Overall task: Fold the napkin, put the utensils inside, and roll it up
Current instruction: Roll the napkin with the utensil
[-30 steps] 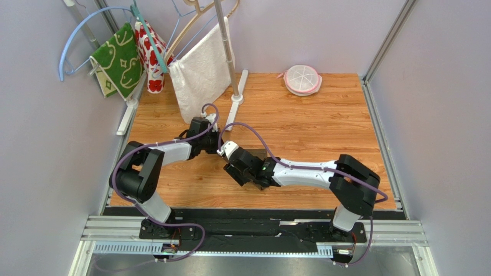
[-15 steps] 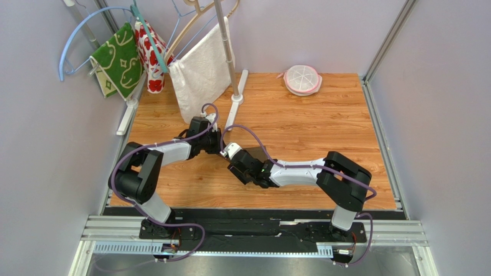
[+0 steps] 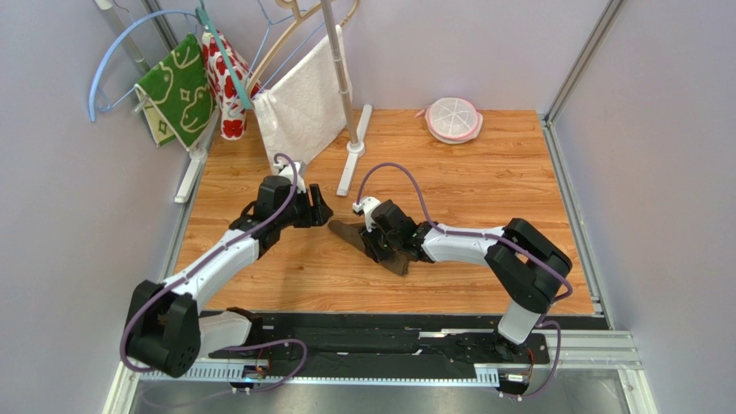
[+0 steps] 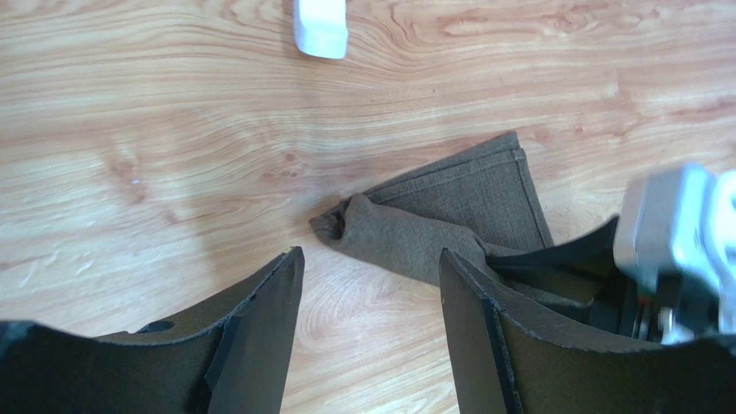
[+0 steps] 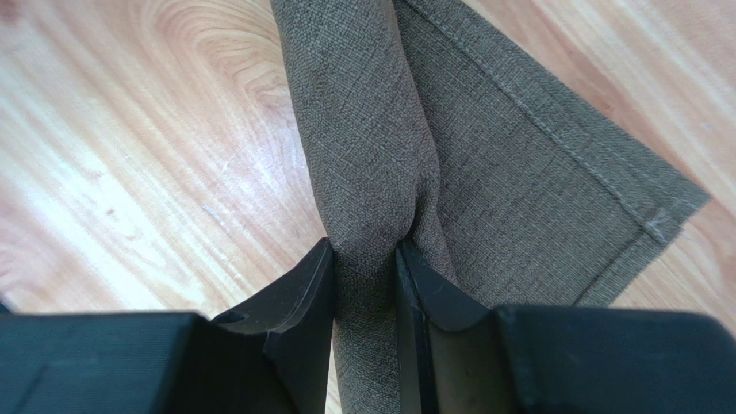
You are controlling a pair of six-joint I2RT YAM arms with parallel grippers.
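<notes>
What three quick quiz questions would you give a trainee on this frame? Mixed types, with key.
1. True or false: the left hand is closed on the napkin.
2. The right hand pinches: A) nothing B) the napkin's rolled part C) a fork.
3. Short answer: are any utensils visible?
Key: 1 false, its jaws stand open. 2 B. 3 No.
</notes>
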